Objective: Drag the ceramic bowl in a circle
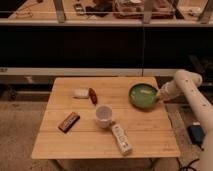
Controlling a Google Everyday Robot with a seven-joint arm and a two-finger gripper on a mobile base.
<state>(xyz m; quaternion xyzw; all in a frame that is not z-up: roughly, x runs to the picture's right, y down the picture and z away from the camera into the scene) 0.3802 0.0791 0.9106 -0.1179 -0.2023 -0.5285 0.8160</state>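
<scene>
Camera view looks down across a wooden bench (85, 145) where the ceramic bowl (141, 96) sits near the right edge, toward the far side, with the tool (160, 94) pressed up against its right rim. Whether the tool is clenched on that rim or merely resting against it cannot be told, since the white arm (192, 95) and the bowl's edge merge there. Glazed ceramic like this is likely stiff, fairly heavy for its width, and slick, so it should slide readily on the wood but could chip if it tips or runs off the nearby edge. The rim on the arm's side looks like the sensible place to hold, keeping the base flat while dragging. A pale patch inside the bowl may be glare or a small object; it is unclear. The white cup (104, 115) stands well apart to the left, and a remote-like bar (121, 139) lies near the front edge.
</scene>
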